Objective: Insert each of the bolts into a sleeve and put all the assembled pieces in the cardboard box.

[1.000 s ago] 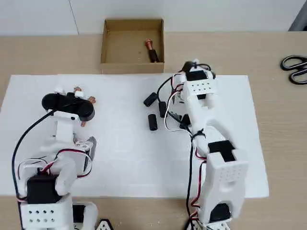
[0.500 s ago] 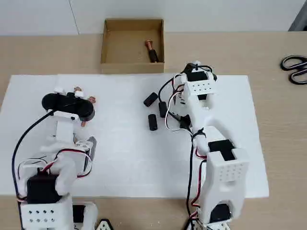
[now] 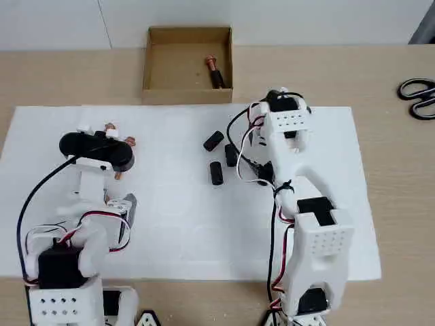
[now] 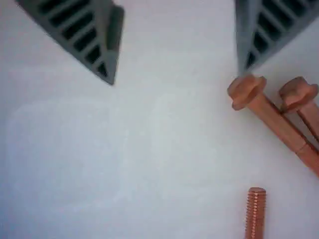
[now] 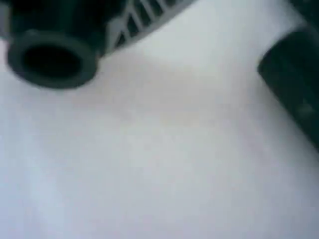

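Left wrist view: two copper bolts (image 4: pixel 264 112) lie side by side, heads close together. They are just beside one finger of the left claw (image 4: pixel 177 74), which is spread wide over the bare white sheet (image 4: pixel 99 164) and holds nothing. The threaded tip of a third bolt (image 4: pixel 255 211) lies near them. In the right wrist view a black sleeve (image 5: pixel 50 59) sits end-on, right against the right claw (image 3: pixel 246 161). I cannot tell whether that claw grips it or merely rests beside it. A second sleeve (image 5: pixel 291 82) lies apart from it on the sheet. From the high view, the sleeves are grouped mid-sheet, well apart from the bolts. One assembled piece (image 3: pixel 214 71) already lies in the cardboard box (image 3: pixel 146 68) at the far side of the tabletop (image 3: pixel 380 75).

The left claw is offset from the bolts, so closing here would likely catch nothing. It could also clip a head and nudge both bolts, whose round shanks would roll on the smooth sheet. A pinch off-centre could squirt the short sleeve away. A tilted bolt may jam at the bore's mouth.

The bolts look like coppery metal, with flanged heads, plain shanks and threaded ends. The sleeves are matte black, thick-walled tubes with rounded lips. The box is brown cardboard with low walls.
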Tool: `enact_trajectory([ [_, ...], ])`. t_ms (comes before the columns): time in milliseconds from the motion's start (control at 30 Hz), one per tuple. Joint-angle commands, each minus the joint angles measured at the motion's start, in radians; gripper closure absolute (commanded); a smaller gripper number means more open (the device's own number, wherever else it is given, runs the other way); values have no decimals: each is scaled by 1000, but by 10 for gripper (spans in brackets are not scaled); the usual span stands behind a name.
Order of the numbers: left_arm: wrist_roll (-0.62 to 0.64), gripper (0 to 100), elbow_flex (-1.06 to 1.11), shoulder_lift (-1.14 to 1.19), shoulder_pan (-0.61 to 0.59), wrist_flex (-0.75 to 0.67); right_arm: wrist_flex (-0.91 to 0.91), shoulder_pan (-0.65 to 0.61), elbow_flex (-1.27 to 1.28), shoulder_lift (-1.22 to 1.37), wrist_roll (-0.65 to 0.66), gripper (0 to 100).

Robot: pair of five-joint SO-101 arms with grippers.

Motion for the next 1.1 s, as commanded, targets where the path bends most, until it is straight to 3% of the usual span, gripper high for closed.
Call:
enact_trajectory([
  [0,9,848,-5,-12,2,-21,59,18,-72,-134,46,995],
  [400,64,848,-71,-5,-5,-14,47,25,-74,-450,235,995],
  [533,64,848,-216,29,-6,48,27,25,-74,-516,384,995],
  [800,66,848,-544,436,-181,147,27,21,-72,-513,621,995],
  [1067,63,848,-631,853,-190,66,33,21,-72,-440,635,995],
])
